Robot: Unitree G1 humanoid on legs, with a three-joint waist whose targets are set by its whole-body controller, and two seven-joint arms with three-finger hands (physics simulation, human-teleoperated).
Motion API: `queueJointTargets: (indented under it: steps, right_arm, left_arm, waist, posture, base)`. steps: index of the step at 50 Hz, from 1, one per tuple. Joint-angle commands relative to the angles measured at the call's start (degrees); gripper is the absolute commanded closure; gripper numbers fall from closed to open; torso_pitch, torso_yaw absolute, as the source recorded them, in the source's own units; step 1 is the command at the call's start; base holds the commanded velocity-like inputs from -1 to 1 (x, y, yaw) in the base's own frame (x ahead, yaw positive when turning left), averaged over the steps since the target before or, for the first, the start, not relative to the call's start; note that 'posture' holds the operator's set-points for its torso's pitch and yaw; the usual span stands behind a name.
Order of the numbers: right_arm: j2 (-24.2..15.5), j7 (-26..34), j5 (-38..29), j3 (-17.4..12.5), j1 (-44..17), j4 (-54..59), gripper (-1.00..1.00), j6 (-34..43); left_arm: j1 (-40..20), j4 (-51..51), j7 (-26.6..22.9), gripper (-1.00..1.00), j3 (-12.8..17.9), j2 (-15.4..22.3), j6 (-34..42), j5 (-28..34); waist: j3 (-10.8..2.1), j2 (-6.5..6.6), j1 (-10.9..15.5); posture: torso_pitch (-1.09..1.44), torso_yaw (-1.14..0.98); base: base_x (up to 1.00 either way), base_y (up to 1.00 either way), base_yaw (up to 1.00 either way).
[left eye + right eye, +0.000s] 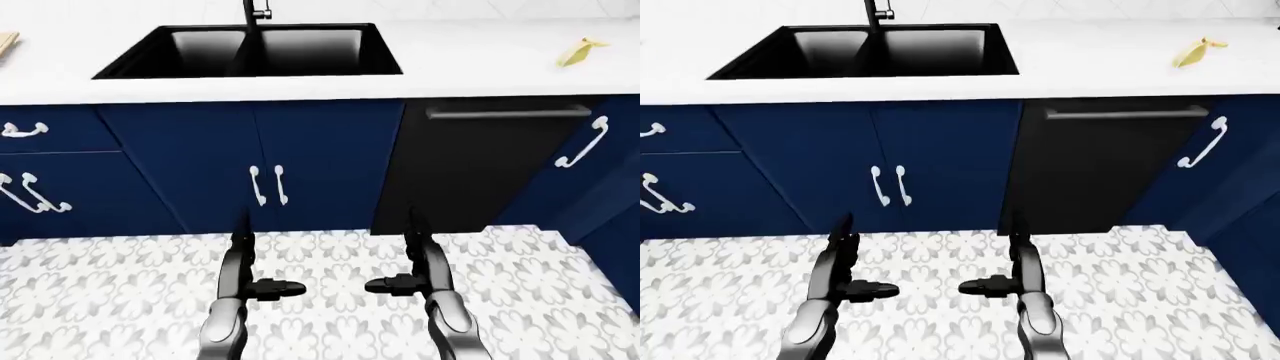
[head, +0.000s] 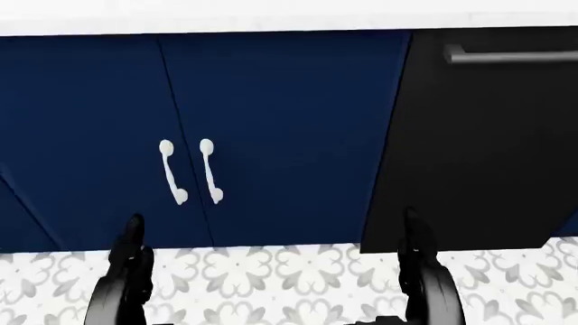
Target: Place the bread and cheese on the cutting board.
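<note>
A small yellow piece (image 1: 582, 51), possibly the cheese, lies on the white counter (image 1: 480, 64) at the upper right of the left-eye view. At the far left edge of that counter shows a light wooden corner (image 1: 6, 41), perhaps the cutting board. No bread is in view. My left hand (image 1: 266, 265) and right hand (image 1: 396, 259) hang low over the patterned floor, well below the counter. Both are open, thumbs pointing toward each other, and hold nothing.
A black double sink (image 1: 255, 51) with a dark faucet (image 1: 253, 11) is set in the counter straight ahead. Below it are navy cabinet doors (image 1: 260, 165) with white handles and a black dishwasher front (image 1: 480, 165) to the right. The floor (image 1: 330, 255) is grey flower tile.
</note>
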Motion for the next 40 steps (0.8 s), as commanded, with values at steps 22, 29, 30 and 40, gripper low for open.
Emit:
queueJointTargets:
  steps: [22,29,30,40]
  right_arm:
    - [-5.76,12.07,-8.83,-3.84,-18.0,-43.04,-1.0,30.18]
    - [-7.0,11.32,-4.7,-5.7,-20.37,-47.7,-1.0,35.39]
    - [-7.13,10.92,-4.42,-5.78,-20.41,-47.62,-1.0,35.32]
    - [-7.32,9.53,-3.11,-5.72,-19.69,-48.25,-1.0,35.01]
  left_arm:
    - [-17.84,-45.9,-7.46,-1.0,0.01,2.56,37.19,5.56]
    - [-19.75,-51.02,-6.92,-1.0,-0.09,3.32,41.83,4.51]
    - [-19.97,-51.64,-6.86,-1.0,-0.15,3.32,42.66,4.44]
    - [-18.84,-51.49,-6.86,-1.0,-0.5,3.26,41.49,4.62]
  waist:
    - [-5.15,-0.44,0.61]
    - [-4.05,0.33,0.69]
    - [-3.52,1.0,0.73]
    - [-2.67,0.49,2.86]
  posture:
    - [0.0,0.0]
    - [0.0,0.0]
    - [0.0,0.0]
    - [0.0,0.0]
  base:
    - [0.0,0.0,0.0]
    - [0.04,-0.06,0.0]
    - [0.13,-0.29,0.0]
    - [0.26,-0.59,0.0]
